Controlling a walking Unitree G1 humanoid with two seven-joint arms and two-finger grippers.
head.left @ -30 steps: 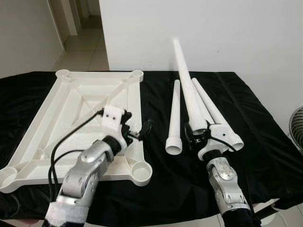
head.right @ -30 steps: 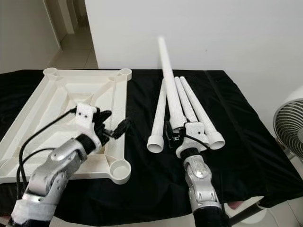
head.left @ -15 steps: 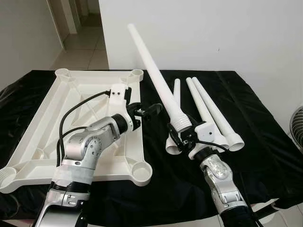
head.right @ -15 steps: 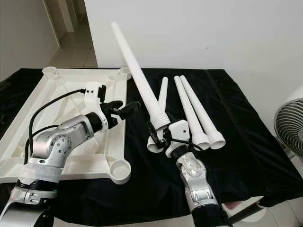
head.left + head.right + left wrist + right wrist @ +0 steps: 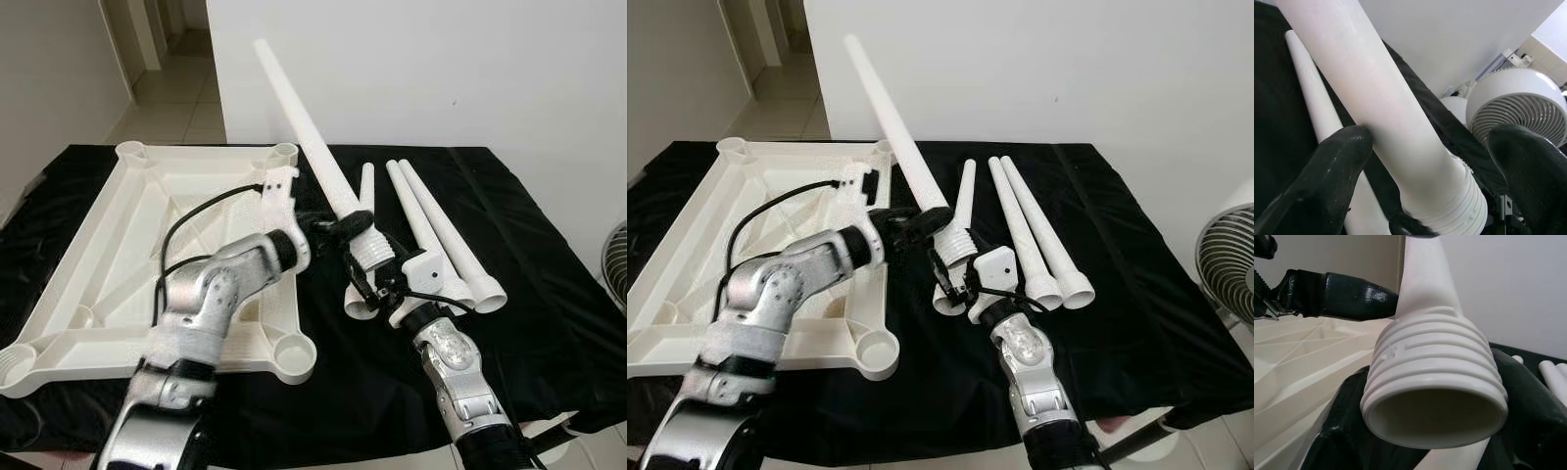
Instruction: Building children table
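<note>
— Where is the leg?

— My right gripper [image 5: 367,277] is clamped on the raised table leg [image 5: 312,145] at its threaded end, above the black cloth [image 5: 549,294]. The leg slants up and away to my left, its thin tip in front of the white wall [image 5: 441,59]. My right wrist camera looks straight into its hollow ribbed mouth, and the fingers show on both sides of it.

— And your left gripper?

— My left gripper [image 5: 343,225] is around the same leg just above the threads, fingers spread. From the left wrist, one finger [image 5: 1327,171] touches the leg's side, while the other stands apart from it (a fan [image 5: 1518,112] shows in the gap behind). So it is open, not gripping.

— The other parts?

— The overturned tabletop [image 5: 127,245] lies on the cloth to my left; my left arm crosses it and hides part of its near right rim. Three more legs [image 5: 441,230] lie on the cloth beside my right gripper. The nearest one's wide end is partly behind my gripper.
</note>
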